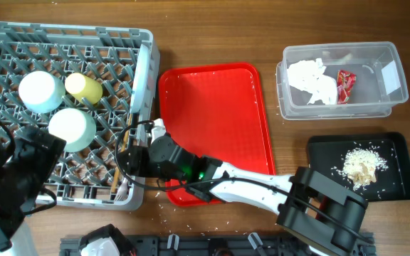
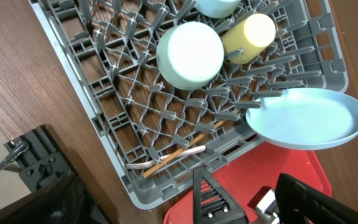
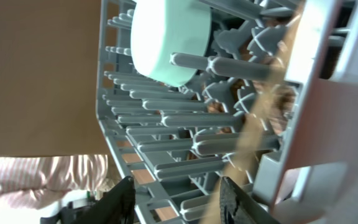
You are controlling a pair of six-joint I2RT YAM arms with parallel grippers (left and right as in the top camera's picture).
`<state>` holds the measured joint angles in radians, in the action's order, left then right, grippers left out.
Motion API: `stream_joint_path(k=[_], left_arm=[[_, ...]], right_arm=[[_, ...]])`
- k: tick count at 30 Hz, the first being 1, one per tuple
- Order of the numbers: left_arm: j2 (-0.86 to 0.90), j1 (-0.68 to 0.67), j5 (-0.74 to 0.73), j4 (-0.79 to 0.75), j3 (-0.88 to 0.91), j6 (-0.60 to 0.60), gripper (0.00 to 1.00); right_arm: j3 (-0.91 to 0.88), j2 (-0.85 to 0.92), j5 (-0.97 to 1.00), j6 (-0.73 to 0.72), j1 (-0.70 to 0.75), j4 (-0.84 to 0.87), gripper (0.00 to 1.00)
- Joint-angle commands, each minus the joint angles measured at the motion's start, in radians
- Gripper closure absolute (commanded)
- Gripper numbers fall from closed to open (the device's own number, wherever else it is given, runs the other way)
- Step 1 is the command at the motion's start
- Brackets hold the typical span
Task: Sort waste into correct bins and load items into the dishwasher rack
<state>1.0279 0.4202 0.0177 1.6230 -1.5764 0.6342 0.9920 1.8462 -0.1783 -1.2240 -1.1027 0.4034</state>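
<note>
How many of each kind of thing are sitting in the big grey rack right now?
In the grey rack:
Bowls: 2
Yellow cup: 1
Blue plate: 1
White fork: 1
Wooden stick: 1
Total: 6

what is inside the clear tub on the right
The clear tub holds a crumpled white napkin and, beside it toward the right, a small red wrapper. Whatever lies under the napkin is covered, so I cannot tell.
</note>
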Motion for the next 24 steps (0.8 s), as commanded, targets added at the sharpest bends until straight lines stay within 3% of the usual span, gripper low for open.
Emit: stream_joint_path(k=[1,6,8,10,16,17,20,24], left_arm=[[-0.004,0.006,0.014,-0.002,0.0,-0.001,0.0],[-0.004,0.006,0.014,-0.002,0.0,-0.001,0.0],[-0.004,0.006,0.014,-0.002,0.0,-0.001,0.0],[-0.004,0.006,0.014,-0.002,0.0,-0.001,0.0],[-0.004,0.006,0.014,-0.002,0.0,-0.001,0.0],[-0.004,0.006,0.014,-0.002,0.0,-0.001,0.0],[-0.004,0.006,0.014,-0.002,0.0,-0.001,0.0],[-0.004,0.006,0.014,-0.002,0.0,-0.001,0.0]], right_arm=[[0.026,-0.019,-0.018,0.089,0.003,-0.022,0.53],[0.093,-0.215,0.057,0.239,0.004,-0.29,0.53],[0.098,-0.391,0.18,0.31,0.011,-0.484,0.5],[0.098,-0.539,0.275,0.334,0.034,-0.665,0.41],[0.097,-1.004,0.508,0.308,0.082,-1.308,0.37],[0.097,-1.061,0.522,0.277,0.082,-1.402,0.0],[0.097,-1.147,0.521,0.274,0.082,-1.537,0.0],[0.097,-1.171,0.521,0.274,0.082,-1.571,0.0]])
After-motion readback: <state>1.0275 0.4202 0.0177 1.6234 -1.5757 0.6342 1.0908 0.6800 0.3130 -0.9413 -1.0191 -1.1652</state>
